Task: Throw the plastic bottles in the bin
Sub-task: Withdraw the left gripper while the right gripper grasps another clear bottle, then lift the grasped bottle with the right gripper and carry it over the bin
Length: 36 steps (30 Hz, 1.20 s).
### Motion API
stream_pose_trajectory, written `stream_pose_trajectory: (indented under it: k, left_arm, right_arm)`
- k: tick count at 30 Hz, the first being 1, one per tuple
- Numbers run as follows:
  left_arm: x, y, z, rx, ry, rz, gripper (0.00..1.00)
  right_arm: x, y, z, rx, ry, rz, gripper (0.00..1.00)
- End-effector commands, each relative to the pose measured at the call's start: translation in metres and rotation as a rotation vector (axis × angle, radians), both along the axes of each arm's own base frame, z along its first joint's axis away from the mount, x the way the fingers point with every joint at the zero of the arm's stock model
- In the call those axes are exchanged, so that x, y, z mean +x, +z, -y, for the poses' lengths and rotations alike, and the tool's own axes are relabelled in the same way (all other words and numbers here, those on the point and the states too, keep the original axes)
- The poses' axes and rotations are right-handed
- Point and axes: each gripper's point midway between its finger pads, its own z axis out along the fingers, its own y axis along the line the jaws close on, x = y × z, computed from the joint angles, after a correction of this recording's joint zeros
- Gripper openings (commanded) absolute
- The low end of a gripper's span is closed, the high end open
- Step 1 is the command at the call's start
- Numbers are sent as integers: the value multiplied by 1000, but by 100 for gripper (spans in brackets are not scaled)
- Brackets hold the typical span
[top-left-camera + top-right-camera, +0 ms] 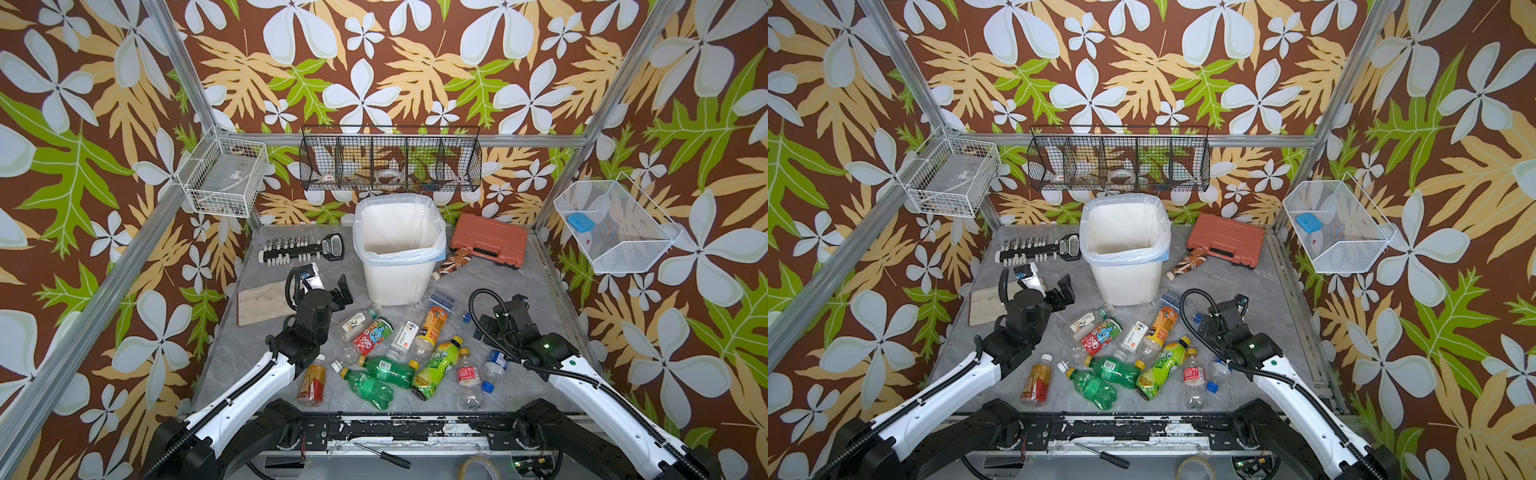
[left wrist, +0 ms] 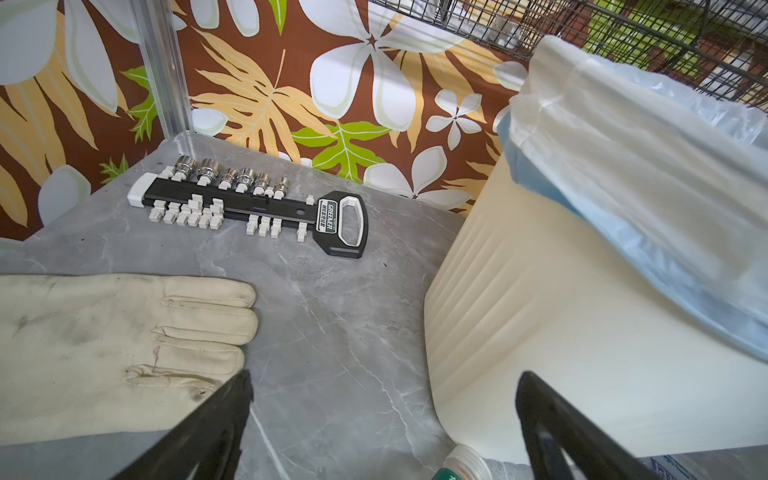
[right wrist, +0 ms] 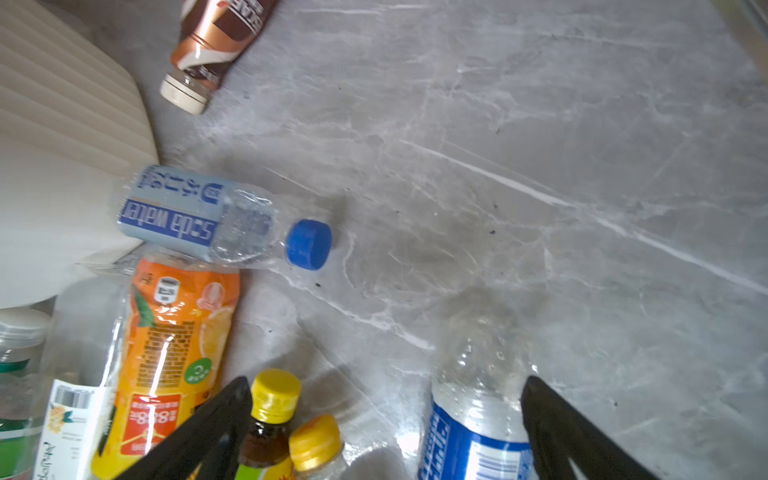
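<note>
White bag-lined bin (image 1: 395, 278); colourful plastic bottles (image 1: 434, 368) strewn nearby; left hand (image 2: 385, 376), right hand (image 3: 386, 381) spread, empty.

White bin (image 1: 397, 274), bluish-white liner (image 1: 437, 248); grey marbled desk (image 1: 519, 390); brown wall (image 1: 374, 50) with white flowers, green and tan leaves. Two green bottles (image 1: 384, 368) with yellow caps, orange-label bottle (image 1: 434, 326), red-label bottle (image 1: 372, 334). Red-brown tool case (image 1: 490, 239); glove (image 2: 104, 345) cream with what look like grey smudges.
</note>
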Motion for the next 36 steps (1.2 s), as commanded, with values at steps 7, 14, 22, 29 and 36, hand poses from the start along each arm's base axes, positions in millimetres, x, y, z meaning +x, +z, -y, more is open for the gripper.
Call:
stream_pose_trajectory:
  k: [7,14,22,29,36]
  left_arm:
    - [-1,3,-9,29,37,22,100]
    - [0,1,-10,33,43,15,100]
    - [1,0,-11,32,52,8,100]
    - [2,0,-13,29,61,2,100]
    - [6,-17,-34,-65,108,-47,100]
  right_arm:
    - [-32,-36,11,24,-99,-124,100]
    - [-36,-58,8,48,-107,-154,95]
    - [-34,-75,-2,104,-97,-148,72]
    - [-28,-74,-2,97,-95,-125,54]
    - [-11,-45,6,43,-97,-33,47]
